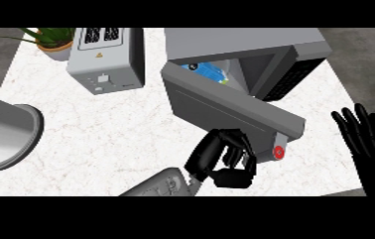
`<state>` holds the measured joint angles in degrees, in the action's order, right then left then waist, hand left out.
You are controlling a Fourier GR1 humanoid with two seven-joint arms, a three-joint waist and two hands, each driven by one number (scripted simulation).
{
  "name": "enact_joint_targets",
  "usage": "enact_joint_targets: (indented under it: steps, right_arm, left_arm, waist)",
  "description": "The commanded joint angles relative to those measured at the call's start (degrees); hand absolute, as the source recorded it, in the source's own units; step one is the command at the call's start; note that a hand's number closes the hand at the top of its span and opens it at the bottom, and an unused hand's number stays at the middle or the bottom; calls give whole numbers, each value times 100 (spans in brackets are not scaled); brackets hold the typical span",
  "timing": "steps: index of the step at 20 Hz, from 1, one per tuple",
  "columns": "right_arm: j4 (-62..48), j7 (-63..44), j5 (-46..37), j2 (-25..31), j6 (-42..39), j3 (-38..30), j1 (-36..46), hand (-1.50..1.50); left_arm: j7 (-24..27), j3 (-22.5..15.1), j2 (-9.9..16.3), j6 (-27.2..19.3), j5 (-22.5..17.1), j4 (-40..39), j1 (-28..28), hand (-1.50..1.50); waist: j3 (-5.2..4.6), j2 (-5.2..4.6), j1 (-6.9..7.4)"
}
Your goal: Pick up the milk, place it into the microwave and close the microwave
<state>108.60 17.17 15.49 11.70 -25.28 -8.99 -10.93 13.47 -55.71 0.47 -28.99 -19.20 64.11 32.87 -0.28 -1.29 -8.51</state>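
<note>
Now milk (pixel 212 71) inside microwave (pixel 293 49), axis unclear; door (pixel 227 109) ajar.

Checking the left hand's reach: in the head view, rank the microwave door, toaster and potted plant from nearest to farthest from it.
From the left hand:
1. Microwave door, right beside the fingers, centre.
2. Toaster, upper left.
3. Potted plant, far upper-left corner.

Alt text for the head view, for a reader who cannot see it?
The left hand presses the grey microwave door, partly open, with the blue milk carton inside the microwave. The right hand rests open at right; a toaster stands left.
</note>
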Motion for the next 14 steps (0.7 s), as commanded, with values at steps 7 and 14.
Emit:
enact_joint_targets:
  steps: [7,14]
  right_arm:
    - [505,-512,626,281,-334,142,190,-150]
    - [597,-719,1111,391,-438,127,296,-150]
  left_arm:
    - [175,339,-46,-509,-1086,-661,1056,150]
    - [392,865,-47,-674,-1748,-1063,1552,150]
  waist:
    - [-5,-119,-454]
    - [-11,-239,-672]
